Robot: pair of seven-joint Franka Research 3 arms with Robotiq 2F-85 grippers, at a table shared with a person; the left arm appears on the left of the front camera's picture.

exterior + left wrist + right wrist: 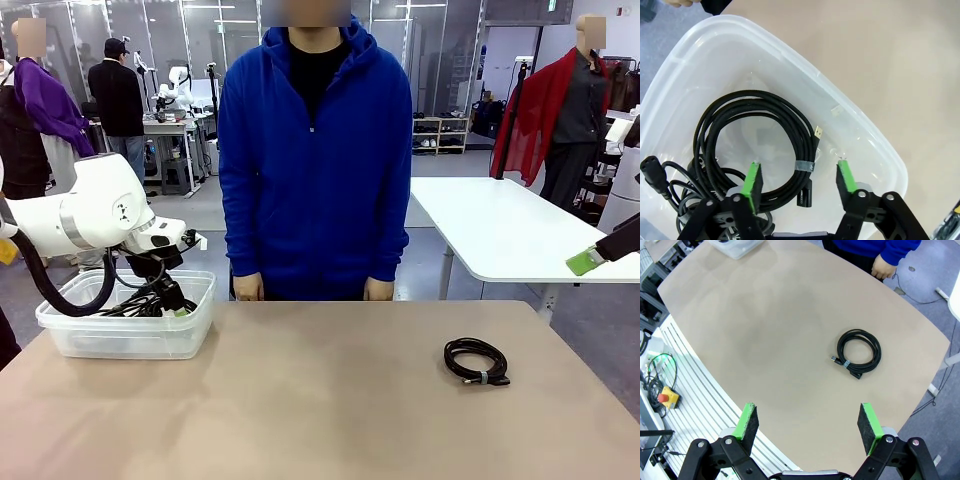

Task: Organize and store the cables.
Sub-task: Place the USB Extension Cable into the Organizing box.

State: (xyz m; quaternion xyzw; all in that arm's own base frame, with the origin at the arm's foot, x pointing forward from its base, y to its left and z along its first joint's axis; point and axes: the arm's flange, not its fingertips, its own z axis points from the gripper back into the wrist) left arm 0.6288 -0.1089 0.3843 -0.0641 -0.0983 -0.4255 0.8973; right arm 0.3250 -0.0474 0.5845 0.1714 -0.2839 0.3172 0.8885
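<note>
A clear plastic bin [195, 335] stands at the table's left end with several black coiled cables inside. In the left wrist view the top coil [715, 120] has a grey tie and a small gold plug, and a chunky power plug [652, 171] lies beside it. My left gripper [799, 180] hangs open just above that coil, its fingers apart on either side of the tied section; in the front view it [170, 298] dips into the bin. One more thin coiled cable [476, 360] [858, 352] lies on the table at the right. My right gripper [807, 422] is open and empty, high above the table.
A person in a blue hoodie stands at the far edge with both hands [248, 289] resting by the table. A green pad of my right gripper [586, 262] shows at the right edge. A white table [500, 225] stands behind on the right.
</note>
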